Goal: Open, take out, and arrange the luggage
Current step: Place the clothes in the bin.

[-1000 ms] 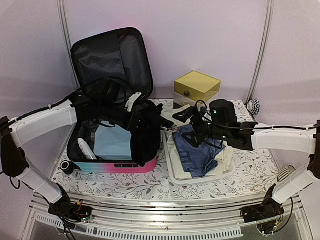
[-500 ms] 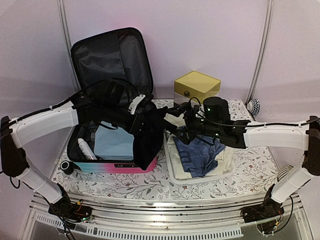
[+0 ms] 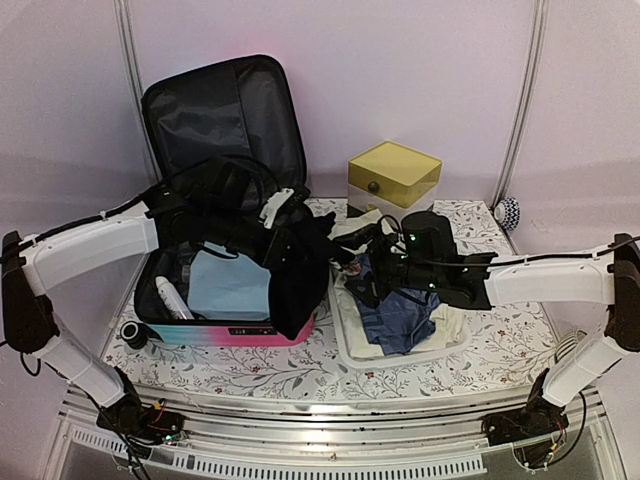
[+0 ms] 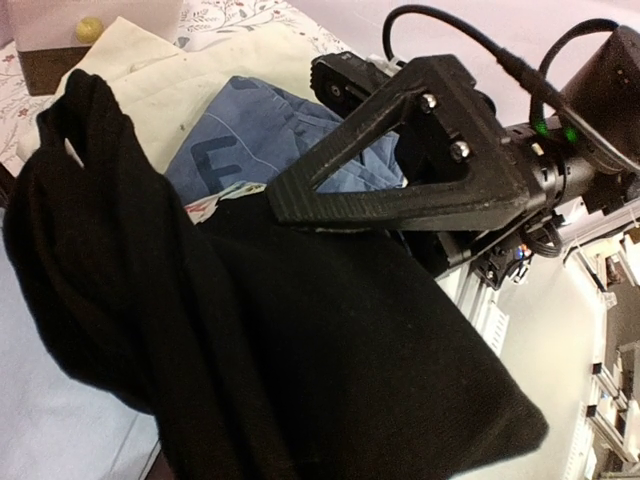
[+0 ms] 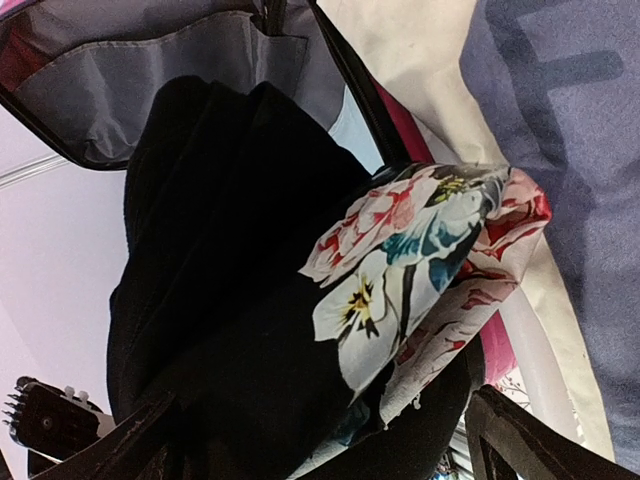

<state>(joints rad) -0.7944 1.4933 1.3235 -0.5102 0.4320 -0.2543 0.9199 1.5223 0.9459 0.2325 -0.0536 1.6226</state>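
Note:
The luggage (image 3: pixel 225 332) lies open at the left, its black-lined lid (image 3: pixel 220 115) standing upright. My left gripper (image 3: pixel 288 218) is shut on a black garment (image 3: pixel 297 282), held up over the luggage's right rim; in the left wrist view that garment (image 4: pixel 300 350) hides my own fingers. My right gripper (image 3: pixel 350 268) is open and reaches in from the right. One of its black fingers (image 4: pixel 400 160) sits right above the cloth. In the right wrist view the gripper (image 5: pixel 330 450) straddles the black garment (image 5: pixel 230 300), and a floral cloth (image 5: pixel 420 270) hangs on it.
A white tray (image 3: pixel 345 340) right of the luggage holds a cream cloth (image 3: pixel 455 325) and a blue garment (image 3: pixel 400 320). A yellow-topped drawer box (image 3: pixel 393 175) stands behind it. Inside the luggage lie a light-blue item (image 3: pixel 225 285) and a white tube (image 3: pixel 170 298).
My right arm has swung left and lower, from over the tray to the hanging black garment. The left gripper has carried the garment slightly to the right.

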